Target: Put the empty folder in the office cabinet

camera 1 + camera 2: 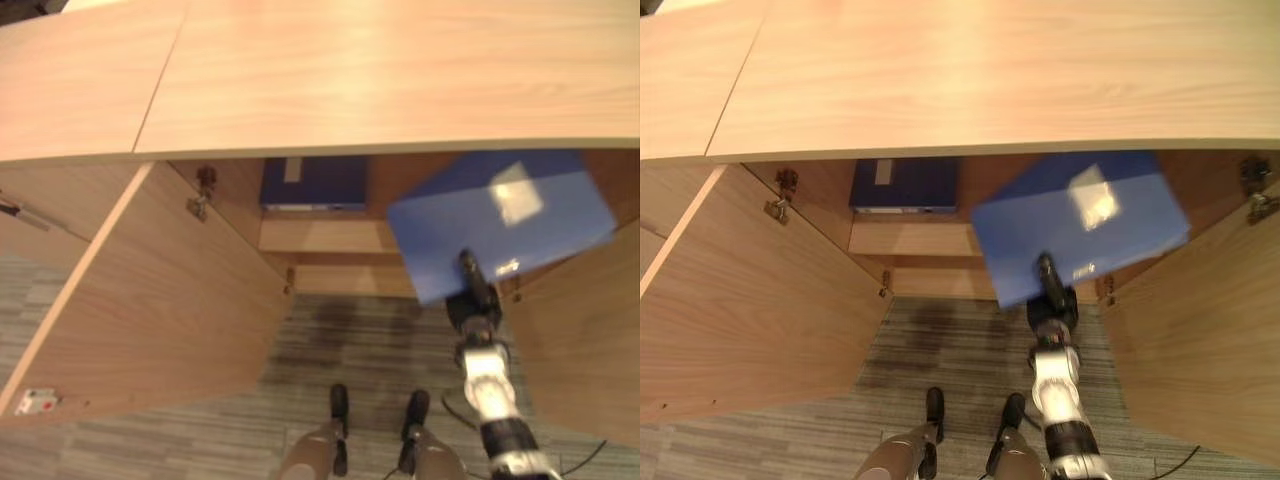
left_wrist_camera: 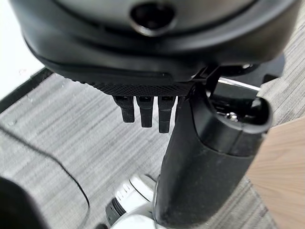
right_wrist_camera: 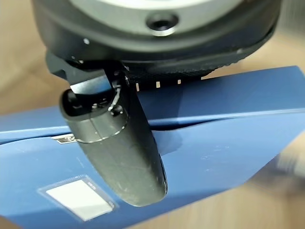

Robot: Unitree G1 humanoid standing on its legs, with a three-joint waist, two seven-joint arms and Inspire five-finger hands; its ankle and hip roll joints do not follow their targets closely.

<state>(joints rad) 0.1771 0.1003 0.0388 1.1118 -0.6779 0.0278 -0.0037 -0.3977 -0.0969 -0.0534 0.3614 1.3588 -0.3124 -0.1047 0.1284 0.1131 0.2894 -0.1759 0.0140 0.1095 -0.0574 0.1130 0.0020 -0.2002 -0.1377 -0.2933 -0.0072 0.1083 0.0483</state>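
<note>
A blue folder [image 1: 500, 225] with a white label is held tilted in front of the open cabinet's right half, partly under the wooden top. My right hand [image 1: 472, 285] is shut on the folder's near edge. The right wrist view has its thumb [image 3: 124, 148] pressed on the folder's [image 3: 228, 143] cover and the fingers hidden beneath. My left hand [image 2: 143, 107] hangs over the grey carpet with its fingers relaxed and holding nothing.
The cabinet's left door [image 1: 170, 300] and right door [image 1: 590, 340] stand wide open. A dark blue binder [image 1: 313, 182] lies at the back left, above a wooden shelf [image 1: 325, 237]. The wooden top [image 1: 350, 70] overhangs the opening.
</note>
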